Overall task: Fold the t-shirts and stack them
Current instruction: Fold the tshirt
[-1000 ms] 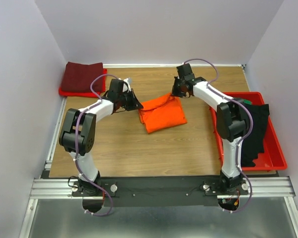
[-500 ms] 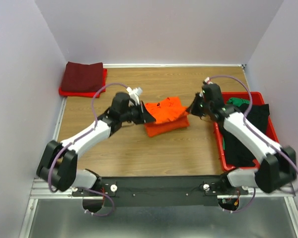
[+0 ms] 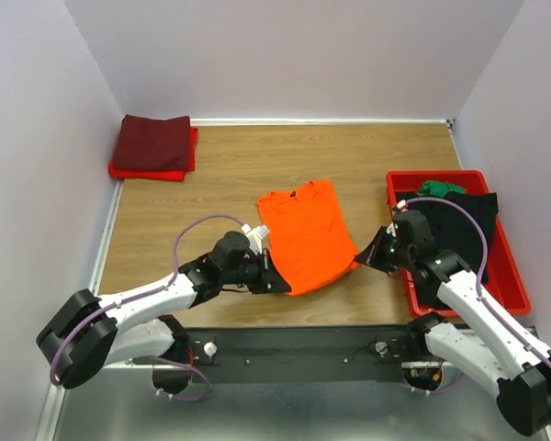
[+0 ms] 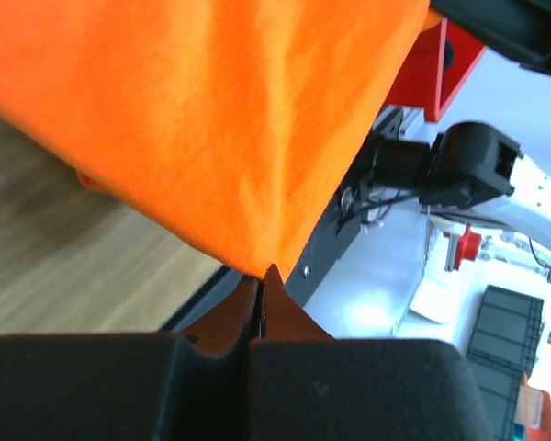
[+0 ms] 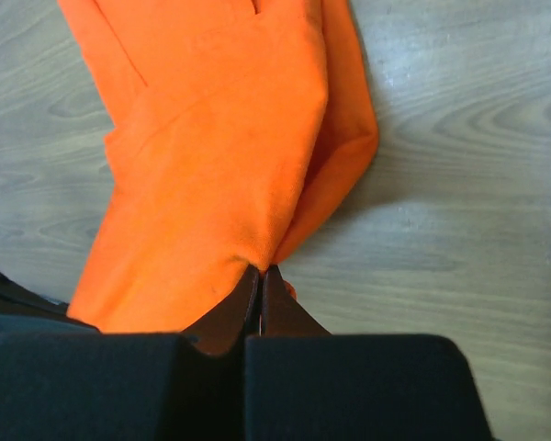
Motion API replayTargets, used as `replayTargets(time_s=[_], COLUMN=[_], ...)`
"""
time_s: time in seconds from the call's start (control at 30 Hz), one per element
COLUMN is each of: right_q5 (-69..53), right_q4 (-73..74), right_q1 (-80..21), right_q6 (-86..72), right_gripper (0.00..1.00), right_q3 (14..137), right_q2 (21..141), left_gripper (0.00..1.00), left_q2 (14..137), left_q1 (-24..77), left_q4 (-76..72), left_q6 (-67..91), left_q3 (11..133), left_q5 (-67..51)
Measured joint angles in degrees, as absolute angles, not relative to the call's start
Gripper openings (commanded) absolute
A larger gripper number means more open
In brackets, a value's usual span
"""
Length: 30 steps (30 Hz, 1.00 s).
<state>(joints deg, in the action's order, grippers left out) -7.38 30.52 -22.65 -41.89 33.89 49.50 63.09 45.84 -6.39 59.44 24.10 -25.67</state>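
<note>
Both arms have swung down toward the bottom of the top view since half a second ago. They have drawn the cloth with them, so a bunched fold is now a longer, flatter panel.

The left tool [image 3: 277,283] is clenched on the lower left corner of the orange t-shirt [image 3: 302,236]; in its wrist view the fingertips meet on a point of cloth that fans upward and fills most of the frame. The right tool [image 3: 361,259] is clenched on the shirt's lower right edge, and its wrist view shows the fingertips pinching a doubled fold while the rest lies flat on the wood above them. The shirt stretches between the two tools and runs up to centre frame, collar end farthest from the arms.

Around it, the bench [image 3: 211,179] is bare wood. At right, just beside the right arm, a red tray [image 3: 511,280] holds black t-shirts [image 3: 464,234] draped over its far rim, with a green t-shirt [image 3: 439,188] at its upper end. At upper left, well apart, a folded maroon t-shirt [image 3: 152,141] sits on something red. Nothing lies between the tools and the orange cloth.
</note>
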Motion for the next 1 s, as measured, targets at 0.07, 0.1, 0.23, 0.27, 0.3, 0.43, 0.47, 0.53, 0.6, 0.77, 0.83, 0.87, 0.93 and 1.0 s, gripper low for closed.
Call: replayTargets(time_s=[0.07, 0.1, 0.23, 0.27, 0.3, 0.43, 0.47, 0.53, 0.6, 0.77, 0.83, 0.87, 0.93, 1.0], right_q5=[-7.8, -8.2, -8.6, -8.8, -9.2, -11.5, -12.0, -13.0, -13.8, -11.7, -9.2, -8.3, -6.4, -4.9], right_q4=[31.5, 32.3, 34.4, 34.9, 35.3, 35.7, 35.7, 36.1, 35.7, 32.4, 28.0, 26.7, 24.6, 22.9], right_q1=[-22.7, -22.7, -22.7, -22.7, -22.7, -22.8, -23.0, -23.7, -25.9, -39.9, -49.1, -51.8, -55.7, -56.5], right_q6=[-42.2, -42.3, -42.7, -43.0, -43.2, -44.8, -45.5, -46.6, -48.3, -55.0, -58.6, -59.3, -61.2, -62.2], right_gripper=[0.00, 0.00, 0.00, 0.01, 0.00, 0.00, 0.00, 0.00, 0.00, 0.00, 0.00, 0.00, 0.00, 0.00], right_q3=[33.6, 33.6, 33.6, 33.6, 33.6, 30.4, 28.5, 25.7, 22.0, 18.0, 18.4, 18.9, 21.1, 22.9], right_q2=[48.6, 48.1, 45.5, 44.6, 43.8, 40.2, 39.1, 37.9, 37.7, 41.2, 47.7, 50.6, 58.3, 61.5], left_gripper=[0.00, 0.00, 0.00, 0.00, 0.00, 0.00, 0.00, 0.00, 0.00, 0.00, 0.00, 0.00, 0.00, 0.00], left_q2=[63.0, 63.2, 65.8, 66.8, 68.3, 69.6, 69.5, 68.4, 67.0, 65.4, 65.6, 66.1, 67.9, 69.6], left_q1=[46.9, 48.0, 52.0, 53.0, 54.1, 55.4, 55.5, 55.0, 53.5, 44.9, 41.2, 39.2, 36.3, 35.0], left_q4=[-6.4, -6.9, -7.6, -7.8, -8.4, -8.6, -8.1, -5.9, -3.2, 4.2, 6.7, 8.5, 12.0, 13.6], left_q6=[60.5, 61.1, 61.5, 61.5, 61.4, 61.4, 61.4, 60.8, 59.8, 54.6, 51.8, 49.9, 45.8, 43.2], left_q3=[23.9, 23.9, 27.0, 28.0, 29.2, 28.4, 27.6, 26.0, 24.6, 23.9, 24.3, 24.9, 27.4, 29.8], left_q5=[-25.6, -25.6, -25.6, -25.6, -25.6, -25.6, -25.6, -25.5, -25.7, -26.2, -26.3, -26.2, -26.2, -26.2])
